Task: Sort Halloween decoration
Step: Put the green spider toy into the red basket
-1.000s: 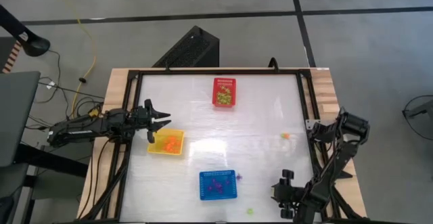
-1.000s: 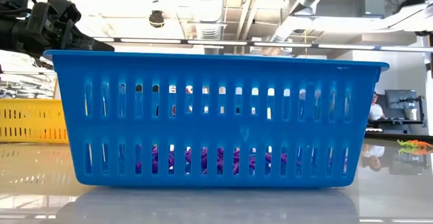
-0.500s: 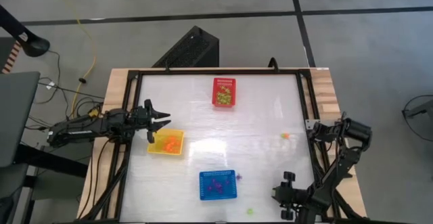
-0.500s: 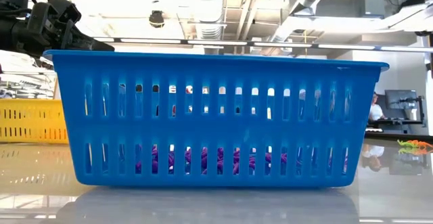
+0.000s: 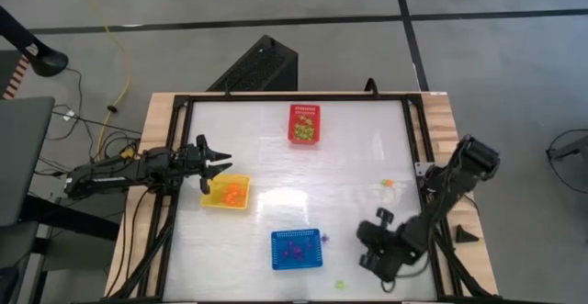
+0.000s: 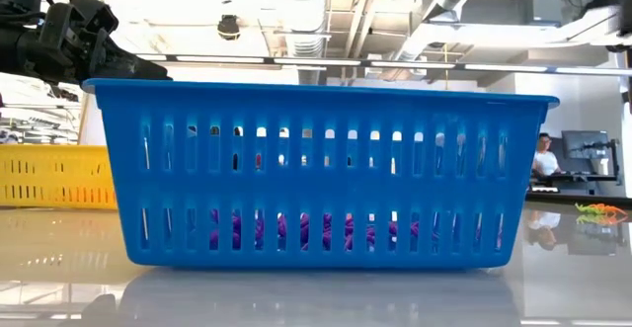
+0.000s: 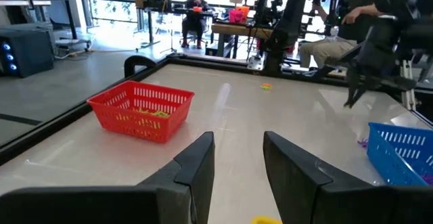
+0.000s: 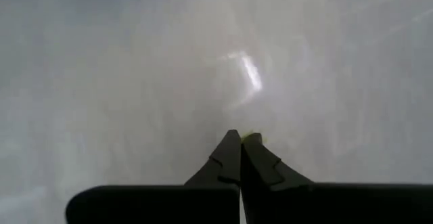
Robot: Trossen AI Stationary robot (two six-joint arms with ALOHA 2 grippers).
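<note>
Down at five o'clock on the counter [image 5: 276, 148], the right gripper [image 8: 241, 143] has its fingers pinched shut on what looks like a light-green trinket [image 8: 252, 137], so the next move is probably carrying it to the red basket [image 5: 305, 125] at twelve, while the left gripper [image 7: 237, 158] waits part-open over the yellow basket [image 5: 227, 195].
</note>
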